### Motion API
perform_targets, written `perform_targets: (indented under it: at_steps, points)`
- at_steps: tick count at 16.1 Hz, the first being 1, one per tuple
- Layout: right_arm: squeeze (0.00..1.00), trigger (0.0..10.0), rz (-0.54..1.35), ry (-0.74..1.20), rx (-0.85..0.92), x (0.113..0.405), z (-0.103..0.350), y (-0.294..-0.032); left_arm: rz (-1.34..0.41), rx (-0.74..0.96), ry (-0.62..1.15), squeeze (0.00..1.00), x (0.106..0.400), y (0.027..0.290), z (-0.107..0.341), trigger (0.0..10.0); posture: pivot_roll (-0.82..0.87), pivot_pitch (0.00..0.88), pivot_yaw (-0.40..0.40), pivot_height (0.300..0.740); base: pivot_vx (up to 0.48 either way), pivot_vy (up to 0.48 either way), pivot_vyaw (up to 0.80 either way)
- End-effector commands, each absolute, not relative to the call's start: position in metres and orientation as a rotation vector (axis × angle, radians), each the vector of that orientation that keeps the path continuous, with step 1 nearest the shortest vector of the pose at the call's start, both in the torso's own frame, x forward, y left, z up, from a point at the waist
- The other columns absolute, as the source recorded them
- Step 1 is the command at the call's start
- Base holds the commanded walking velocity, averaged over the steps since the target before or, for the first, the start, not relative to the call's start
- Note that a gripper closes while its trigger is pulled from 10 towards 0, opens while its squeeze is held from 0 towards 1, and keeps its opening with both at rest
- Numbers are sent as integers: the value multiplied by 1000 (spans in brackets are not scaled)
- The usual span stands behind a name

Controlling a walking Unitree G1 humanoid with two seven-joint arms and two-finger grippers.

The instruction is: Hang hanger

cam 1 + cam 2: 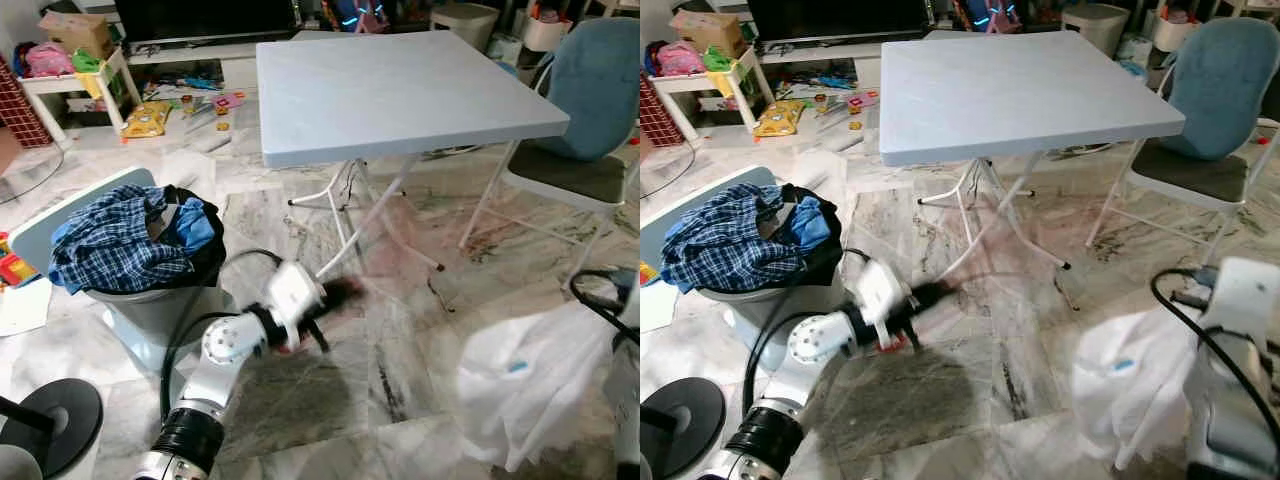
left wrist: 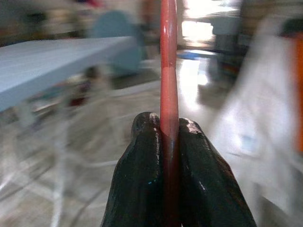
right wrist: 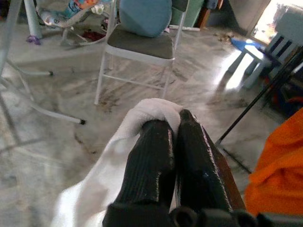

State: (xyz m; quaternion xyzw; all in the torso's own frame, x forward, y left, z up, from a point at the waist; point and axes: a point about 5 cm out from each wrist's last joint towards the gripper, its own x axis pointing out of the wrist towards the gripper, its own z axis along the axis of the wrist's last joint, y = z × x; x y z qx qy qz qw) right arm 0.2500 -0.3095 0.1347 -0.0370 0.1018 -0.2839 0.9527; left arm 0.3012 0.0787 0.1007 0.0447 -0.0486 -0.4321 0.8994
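Our left gripper [image 2: 169,130] is clenched on a red hanger [image 2: 168,61], whose thin bar runs up from between the two black fingers [image 2: 142,165]. In the head views this gripper [image 1: 335,300] is blurred, well above the marble floor [image 1: 400,330], just beside the laundry basket [image 1: 150,300] heaped with a blue plaid shirt [image 1: 110,240]. Beyond it stands the folding table [image 1: 390,90]. Our right gripper [image 3: 174,125] pinches a white garment [image 3: 137,127], fingers pressed together; the cloth [image 1: 530,385] hangs near the floor. Ahead of that gripper sits a blue-cushioned chair [image 3: 142,33].
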Motion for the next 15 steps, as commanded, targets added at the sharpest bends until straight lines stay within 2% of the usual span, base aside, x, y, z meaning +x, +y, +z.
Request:
perform_targets:
  at_steps: [1,2,3,4,9,10,11,13,15]
  points:
    - [0,0,-473,47,-70,250,157,-295,-728,75,-87,0,313,87,108,8706,-32,0,-5,740,0,0,0]
    - [0,0,-436,22,-59,249,160,-290,-681,81,-82,0,315,88,108,8706,-32,0,-5,740,0,0,0]
    - [0,0,-388,-9,-36,246,162,-282,-629,83,-71,0,317,90,108,10000,-27,0,-2,740,0,0,0]
    - [0,0,-332,-44,-36,240,163,-271,-568,82,-73,0,319,91,110,10000,-20,0,2,740,0,0,0]
    - [0,0,-272,-101,18,225,163,-253,-528,33,-58,0,318,94,118,10000,-12,0,15,740,0,0,0]
    - [0,1686,-258,-112,22,224,164,-248,-511,24,-51,0,319,94,121,10000,-11,0,17,740,0,0,0]
    - [0,10000,-252,-118,26,224,165,-245,-502,8,-43,0,321,93,124,10000,-11,0,20,740,0,0,0]
    - [0,10000,-245,-131,32,227,170,-242,-489,-4,-32,0,325,95,127,10000,-11,0,25,740,339,0,0]
    - [0,10000,-249,-126,-36,228,173,-239,-500,1,-28,0,325,96,128,10000,-9,0,27,740,409,0,0]
